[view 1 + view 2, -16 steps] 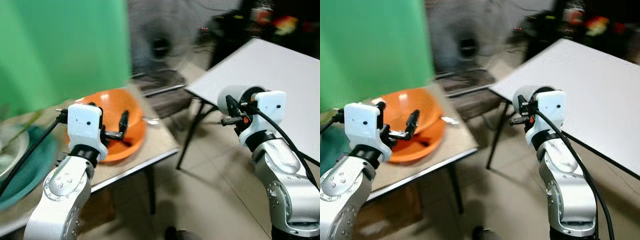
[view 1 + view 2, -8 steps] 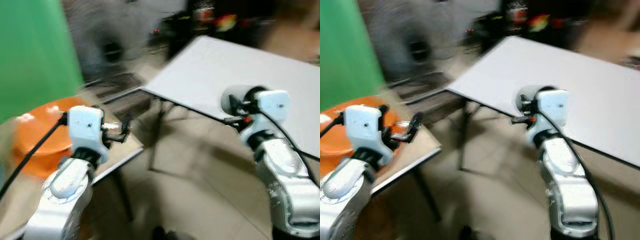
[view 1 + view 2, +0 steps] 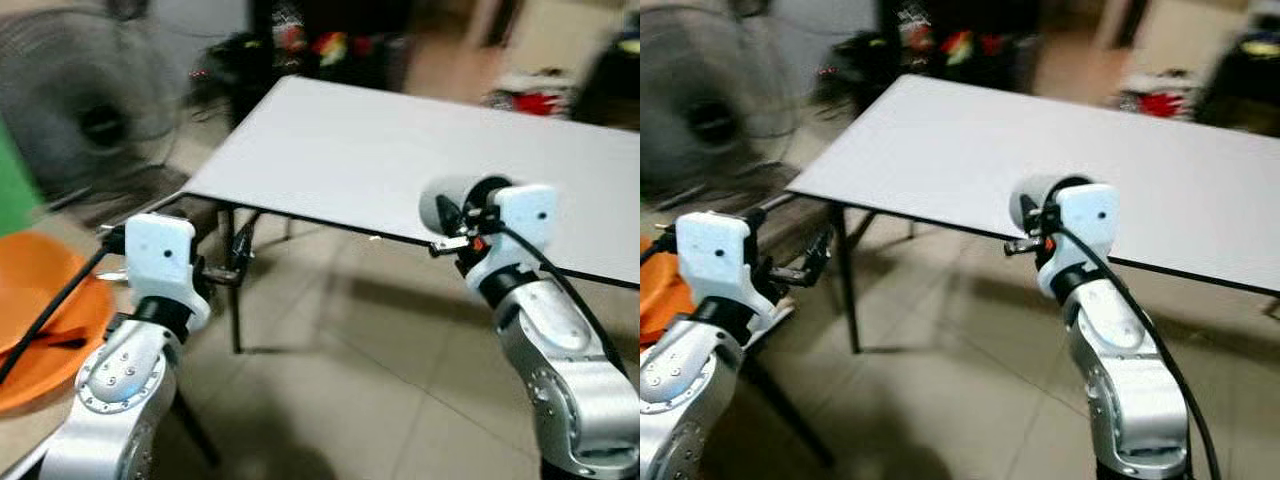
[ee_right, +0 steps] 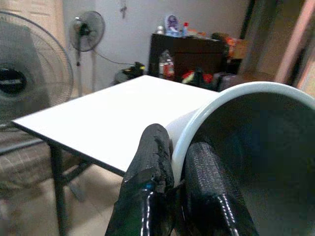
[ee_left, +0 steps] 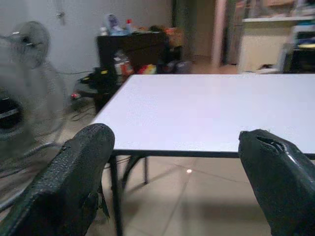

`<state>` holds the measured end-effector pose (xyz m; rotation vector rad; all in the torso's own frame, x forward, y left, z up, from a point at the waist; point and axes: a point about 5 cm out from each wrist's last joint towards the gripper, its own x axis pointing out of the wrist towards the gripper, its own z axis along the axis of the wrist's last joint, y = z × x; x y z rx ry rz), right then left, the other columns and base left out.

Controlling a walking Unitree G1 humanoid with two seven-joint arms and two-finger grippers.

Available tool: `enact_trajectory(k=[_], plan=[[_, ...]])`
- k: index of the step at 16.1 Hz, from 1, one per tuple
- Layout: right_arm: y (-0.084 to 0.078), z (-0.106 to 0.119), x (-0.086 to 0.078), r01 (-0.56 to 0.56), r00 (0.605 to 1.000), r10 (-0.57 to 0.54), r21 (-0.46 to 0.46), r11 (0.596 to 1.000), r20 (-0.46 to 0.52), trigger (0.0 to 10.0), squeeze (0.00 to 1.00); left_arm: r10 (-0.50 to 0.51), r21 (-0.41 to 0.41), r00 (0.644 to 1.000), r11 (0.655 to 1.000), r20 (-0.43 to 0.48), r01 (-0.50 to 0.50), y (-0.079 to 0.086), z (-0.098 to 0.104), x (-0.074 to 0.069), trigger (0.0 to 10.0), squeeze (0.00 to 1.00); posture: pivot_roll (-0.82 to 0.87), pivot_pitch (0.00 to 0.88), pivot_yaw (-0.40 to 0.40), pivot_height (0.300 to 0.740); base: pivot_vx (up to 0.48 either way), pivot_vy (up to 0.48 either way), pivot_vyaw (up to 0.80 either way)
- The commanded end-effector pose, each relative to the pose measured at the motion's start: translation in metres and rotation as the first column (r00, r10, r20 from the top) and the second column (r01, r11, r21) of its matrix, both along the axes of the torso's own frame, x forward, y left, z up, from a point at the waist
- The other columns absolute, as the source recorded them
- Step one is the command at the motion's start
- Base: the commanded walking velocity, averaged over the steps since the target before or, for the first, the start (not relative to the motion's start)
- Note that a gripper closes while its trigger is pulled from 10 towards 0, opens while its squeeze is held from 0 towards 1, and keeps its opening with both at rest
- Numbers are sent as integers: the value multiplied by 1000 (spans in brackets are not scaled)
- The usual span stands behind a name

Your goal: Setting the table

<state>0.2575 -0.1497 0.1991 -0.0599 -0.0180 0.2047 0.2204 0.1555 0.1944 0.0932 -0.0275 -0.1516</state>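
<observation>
The view has swung from the orange basin (image 3: 35, 320) to the white tabletop (image 3: 400, 160); right hand (image 4: 172, 196) grips a white bowl (image 4: 246, 147) ready for placing, left hand (image 5: 174, 182) spread empty.

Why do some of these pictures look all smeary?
Left eye view: the fan and clutter behind the white table are smeared, probably by camera motion. Right wrist view: the close bowl rim is sharp; the room behind is softer. Left wrist view: the room behind is blurry.
</observation>
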Motion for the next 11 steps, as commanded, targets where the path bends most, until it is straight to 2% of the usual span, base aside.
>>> enact_trajectory(k=[1,4,7,11], plan=[[-3,-3,0,8,1000,-9,-8,1000,-24,10000,0,-19,-11,1000,1000,12,19,-1,1,1,10000,0,-32,0,-26,740,330,0,0],[-3,-4,0,12,999,-12,3,1000,-38,10000,0,-32,-14,999,999,10,33,-3,1,0,10000,0,-36,0,-25,740,358,0,0],[-4,-5,0,17,999,-17,-1,1000,-39,10000,0,-47,-14,999,999,6,47,-5,-1,2,10000,0,-41,0,-20,740,376,0,-754],[-3,-3,1,2,1000,-3,-10,1000,-31,10000,0,-47,-14,999,999,2,47,-4,-3,3,10000,0,-43,0,-21,740,377,0,0]])
